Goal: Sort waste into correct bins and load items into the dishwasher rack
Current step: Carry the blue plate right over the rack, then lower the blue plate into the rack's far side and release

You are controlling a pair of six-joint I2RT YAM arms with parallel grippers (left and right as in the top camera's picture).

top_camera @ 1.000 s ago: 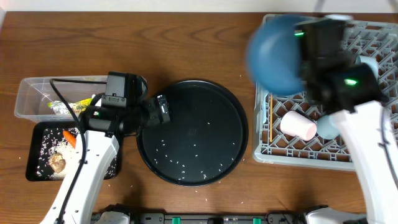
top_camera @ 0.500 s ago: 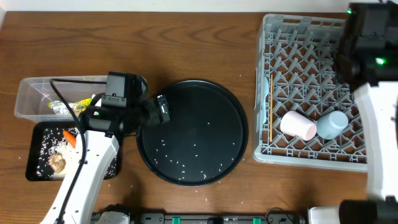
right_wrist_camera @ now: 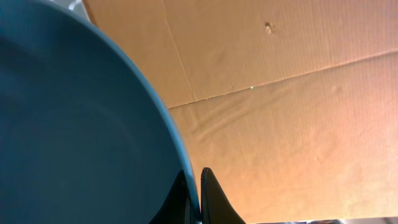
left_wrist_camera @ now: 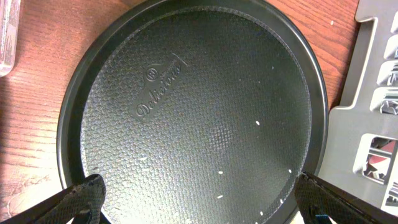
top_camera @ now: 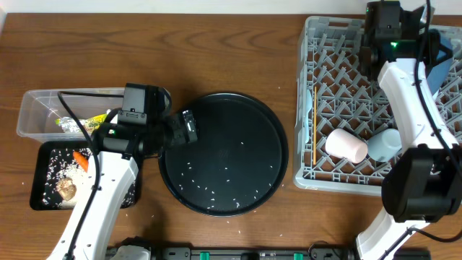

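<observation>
— Large dark-blue plate (right_wrist_camera: 74,124): where now?
— Pinched at its rim by the clamped right gripper (right_wrist_camera: 198,193), seemingly on edge at the far right corner of the big grey lattice dishwasher rack (top_camera: 317,177). Seated between pegs or not: cannot tell.
— Handling?
— Probably stiff, smooth and rather heavy for a rim pinch. Apt to swing or slip, and to chip if dropped. Best kept vertical and lowered slowly.
— Left gripper (left_wrist_camera: 202,199)?
— Spread wide, empty, hovering over the large round black tray (left_wrist_camera: 186,93) flecked with white rice grains (left_wrist_camera: 259,122).
</observation>
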